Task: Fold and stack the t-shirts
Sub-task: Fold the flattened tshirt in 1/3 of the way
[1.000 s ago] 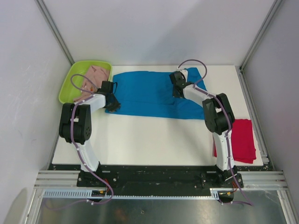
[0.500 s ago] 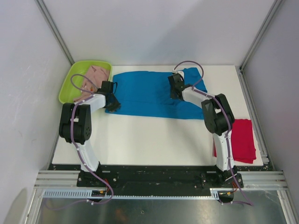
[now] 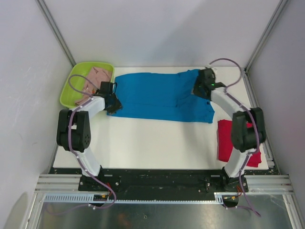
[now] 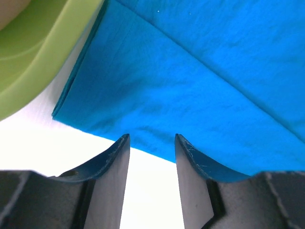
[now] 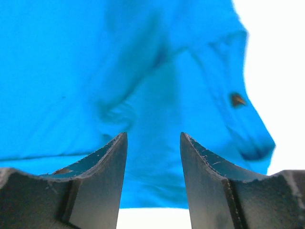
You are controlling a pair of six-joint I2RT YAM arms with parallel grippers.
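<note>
Blue t-shirt (image 3: 157, 95) lies spread between both arms' parted jaws.

right gripper (image 5: 153, 138): 2 fingers parted, nothing between | blue t-shirt (image 5: 95, 71): creased, fills view beyond fingertips | brown spot (image 5: 237, 99): on shirt's right part | table (image 5: 276, 57): white, right side

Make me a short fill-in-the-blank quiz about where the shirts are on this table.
The pale pink shirt lies in the lime-green ____.
The shirt spread between the left gripper and right gripper is ____.
The red shirt lies on the ____ side of the table.
Missing words: tray; blue; right.
</note>
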